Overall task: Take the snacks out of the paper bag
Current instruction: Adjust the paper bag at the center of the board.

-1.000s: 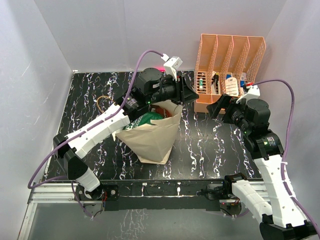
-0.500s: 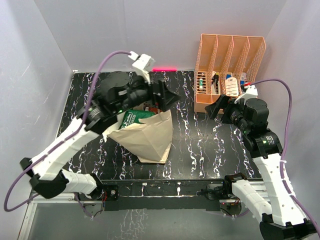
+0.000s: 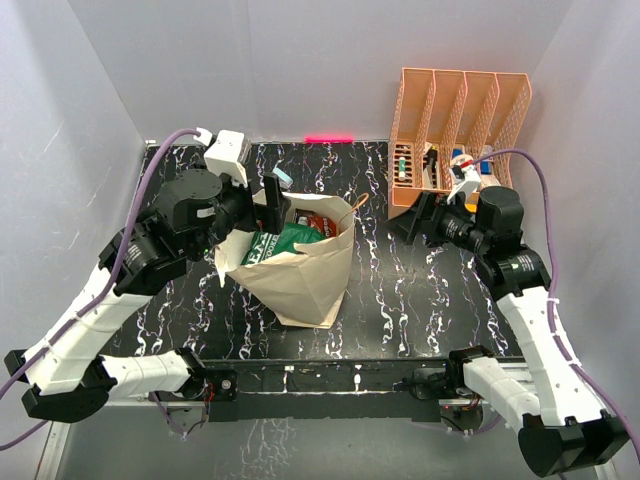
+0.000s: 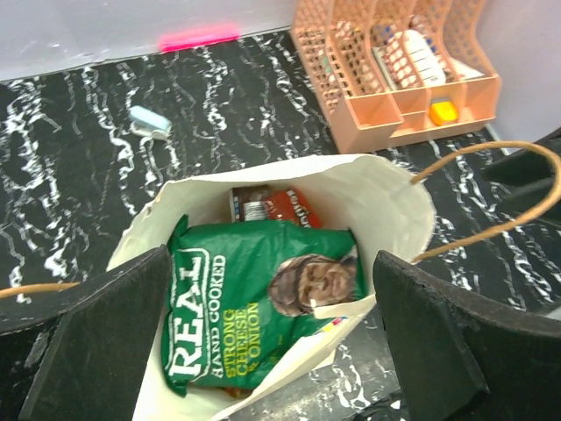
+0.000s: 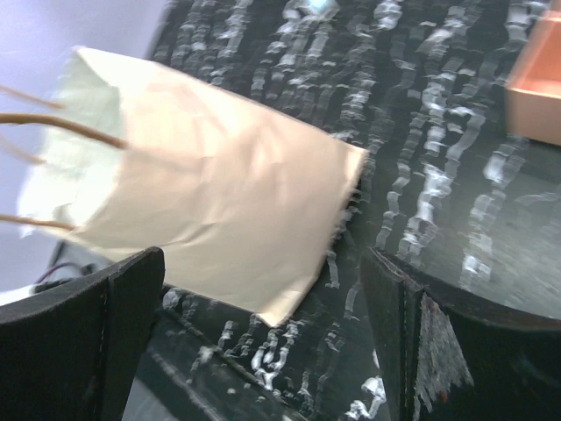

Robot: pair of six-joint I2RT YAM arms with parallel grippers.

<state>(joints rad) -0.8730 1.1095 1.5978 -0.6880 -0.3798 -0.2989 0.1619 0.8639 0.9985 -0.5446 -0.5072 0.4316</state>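
Note:
The tan paper bag [image 3: 300, 275] stands tilted mid-table with its mouth open upward. Inside it lies a dark green snack packet [image 3: 285, 240], and behind that a red-brown packet [image 3: 320, 222]. My left gripper [image 3: 262, 210] hovers open just above the bag's left rim. In the left wrist view its fingers [image 4: 88, 342] frame the green packet [image 4: 263, 298], the red-brown one [image 4: 280, 206] and the bag's rim [image 4: 386, 202], touching nothing. My right gripper [image 3: 415, 215] is open to the right of the bag. Its wrist view shows the bag's side [image 5: 210, 193] beyond the open gripper [image 5: 263, 333].
An orange divided rack [image 3: 460, 140] with small bottles and boxes stands at the back right, close behind my right gripper. A tiny light-blue block [image 3: 283, 178] lies behind the bag. The bag's cord handles [image 4: 491, 193] stick out to its right and left. White walls enclose the table.
My left arm swung back to the left and its jaws opened. The bag's mouth now gapes wider and faces up. My right gripper edged slightly left.

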